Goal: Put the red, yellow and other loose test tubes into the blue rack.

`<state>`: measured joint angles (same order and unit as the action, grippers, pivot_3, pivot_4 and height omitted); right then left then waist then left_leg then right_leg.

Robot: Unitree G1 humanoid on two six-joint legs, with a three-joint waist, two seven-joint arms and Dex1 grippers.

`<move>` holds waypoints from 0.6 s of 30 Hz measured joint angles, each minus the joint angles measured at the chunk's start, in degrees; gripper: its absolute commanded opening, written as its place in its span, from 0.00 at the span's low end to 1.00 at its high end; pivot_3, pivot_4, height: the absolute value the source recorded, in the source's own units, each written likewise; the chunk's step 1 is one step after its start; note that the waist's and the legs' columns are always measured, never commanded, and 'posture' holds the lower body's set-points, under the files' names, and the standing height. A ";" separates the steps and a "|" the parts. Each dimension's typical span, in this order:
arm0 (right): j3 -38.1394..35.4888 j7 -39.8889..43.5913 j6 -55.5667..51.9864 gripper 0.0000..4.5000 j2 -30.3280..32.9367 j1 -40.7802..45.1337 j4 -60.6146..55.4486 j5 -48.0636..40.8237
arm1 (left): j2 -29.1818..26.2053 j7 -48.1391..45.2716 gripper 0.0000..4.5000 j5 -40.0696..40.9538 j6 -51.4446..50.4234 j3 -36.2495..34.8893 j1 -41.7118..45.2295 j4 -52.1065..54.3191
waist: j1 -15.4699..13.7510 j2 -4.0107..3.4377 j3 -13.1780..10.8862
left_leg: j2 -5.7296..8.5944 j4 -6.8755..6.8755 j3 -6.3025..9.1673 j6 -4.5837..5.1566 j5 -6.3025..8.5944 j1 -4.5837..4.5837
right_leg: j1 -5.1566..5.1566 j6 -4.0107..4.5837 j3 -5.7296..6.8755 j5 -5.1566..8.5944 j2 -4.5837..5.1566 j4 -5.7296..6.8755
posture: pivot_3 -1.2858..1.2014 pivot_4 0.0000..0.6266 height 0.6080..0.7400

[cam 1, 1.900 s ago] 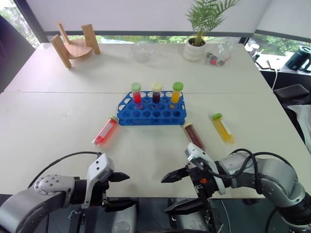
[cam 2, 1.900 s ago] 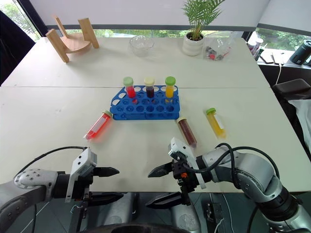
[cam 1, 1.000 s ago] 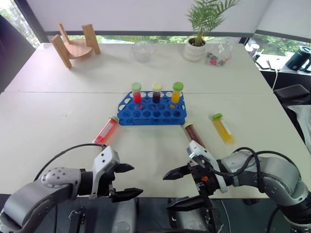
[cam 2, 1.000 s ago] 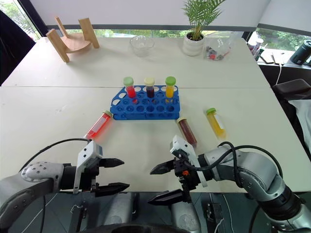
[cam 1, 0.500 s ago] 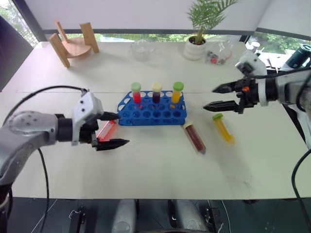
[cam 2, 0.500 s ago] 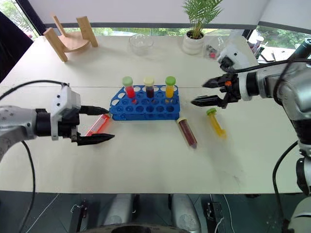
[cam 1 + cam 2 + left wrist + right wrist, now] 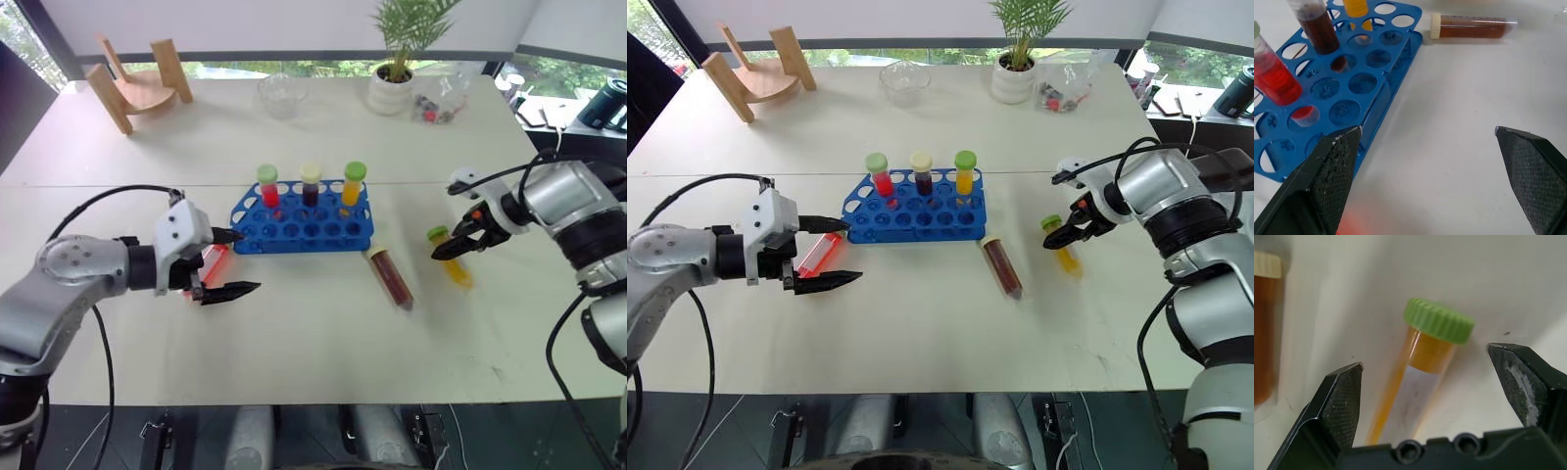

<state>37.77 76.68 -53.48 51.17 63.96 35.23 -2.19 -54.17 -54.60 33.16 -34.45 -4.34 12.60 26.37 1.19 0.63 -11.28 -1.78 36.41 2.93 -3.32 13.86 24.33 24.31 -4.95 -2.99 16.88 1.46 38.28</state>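
Blue rack (image 7: 303, 218): mid-table, 3 capped tubes standing in its far row; front holes free.

Red tube (image 7: 819, 254): lies flat on the table just off the rack's left end, green cap toward the rack. Left gripper (image 7: 233, 262) hangs over it, fingers wide apart, not astride its cap end, gripping nothing.

Brown tube (image 7: 392, 278): lies flat off the rack's front right corner, cream cap toward the rack, no gripper near.

Yellow tube (image 7: 1422, 374): lies flat toward the table's right edge. Right gripper (image 7: 1064, 232) points steeply down at its cap end, fingers spread; in the right wrist view the green cap sits between both fingertips, apart from each.

Handling, judged: 3 light, stiff, smooth plastic cylinders, likely to roll or slip under a glancing pinch. Best taken across the body just below the cap, where the cap's ridge stops slipping and the lower end stays clear for a hole.
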 measured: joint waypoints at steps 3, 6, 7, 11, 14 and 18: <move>0.46 1.23 2.85 0.71 -1.28 0.71 3.43 3.89 | 1.68 1.25 1.00 -0.28 0.10 0.06 -1.46 0.56 | -0.23 0.01 0.01 | 0.01 0.17 0.03 0.00 0.00 0.00 | -0.11 -0.06 0.02 -0.05 -0.01 0.04 | 0.52 0.24 1.00; 1.42 3.16 7.56 0.36 -0.89 -0.03 4.04 7.68 | 2.84 2.02 1.00 -1.19 0.80 0.16 -1.45 0.66 | -0.43 0.02 0.01 | 0.01 0.38 0.10 0.01 0.01 0.00 | -0.26 -0.08 0.08 -0.06 -0.01 0.06 | 0.52 0.24 1.00; 1.44 3.80 9.05 0.26 -0.59 -0.52 4.03 8.58 | 3.18 2.23 1.00 -1.47 1.15 0.20 -1.45 0.66 | -0.45 0.04 0.02 | 0.01 0.45 0.15 0.02 0.02 0.00 | -0.32 -0.08 0.11 -0.06 -0.01 0.06 | 0.52 0.24 1.00; 0.23 4.76 13.34 0.19 -0.70 -2.17 4.42 11.28 | 4.09 2.34 1.00 -2.43 1.68 0.59 -1.46 0.63 | -0.54 0.09 0.06 | 0.03 0.50 0.28 0.04 0.04 -0.48 | -0.94 -0.09 0.20 -0.06 -0.01 -0.07 | 0.52 0.24 1.00; -2.88 3.44 15.35 0.19 -1.09 -3.80 4.28 11.85 | 4.16 1.87 1.00 -2.63 2.20 0.55 -1.62 0.13 | -0.55 0.16 0.10 | 0.05 0.50 0.30 0.04 0.04 -0.89 | -1.42 -0.07 0.20 -0.04 0.00 -0.16 | 0.52 0.24 1.00; -13.91 1.31 19.02 0.19 -2.68 -9.54 -1.35 6.46 | 2.37 -0.54 1.00 -2.58 2.26 -0.41 -3.16 -2.11 | 0.30 0.16 0.09 | -0.01 0.54 0.23 0.04 0.04 -1.00 | -1.47 -0.09 0.15 -0.06 -0.04 -0.12 | 0.52 0.24 1.00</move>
<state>23.86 77.99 -34.47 48.49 54.42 33.88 4.27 -51.80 -55.14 30.58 -32.18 -4.75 9.44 24.27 1.49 0.80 -11.19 -1.79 36.95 3.16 -3.28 13.90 23.34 22.84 -5.05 -2.84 16.82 1.42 38.16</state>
